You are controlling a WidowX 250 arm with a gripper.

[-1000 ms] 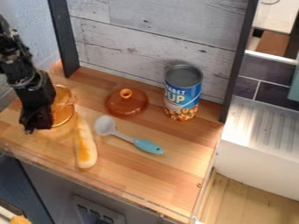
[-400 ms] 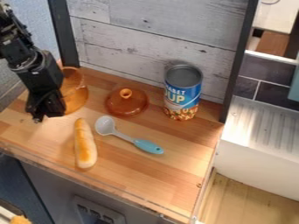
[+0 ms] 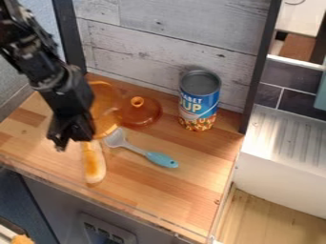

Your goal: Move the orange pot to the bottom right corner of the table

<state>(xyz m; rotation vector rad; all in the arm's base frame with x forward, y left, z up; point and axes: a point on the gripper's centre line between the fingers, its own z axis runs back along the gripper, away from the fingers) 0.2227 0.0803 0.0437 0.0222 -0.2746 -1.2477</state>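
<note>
Bright illumination of the table (image 3: pixel 159 190), pale glare along the ridged surface (image 3: pixel 280 138), soft shadow on the boards (image 3: pixel 159 33) behind the can (image 3: pixel 199 102)

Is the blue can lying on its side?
No, the can stands upright on the wooden table, with its round gray end facing up.

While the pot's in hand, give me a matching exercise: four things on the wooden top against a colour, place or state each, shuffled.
1. Pot
2. Can
3. Spoon
4. Lid

A. Turquoise handle
B. Round knob on top
C. Orange, right next to the gripper
D. Standing upright, blue label

Pairs: 1-C, 2-D, 3-A, 4-B
</note>
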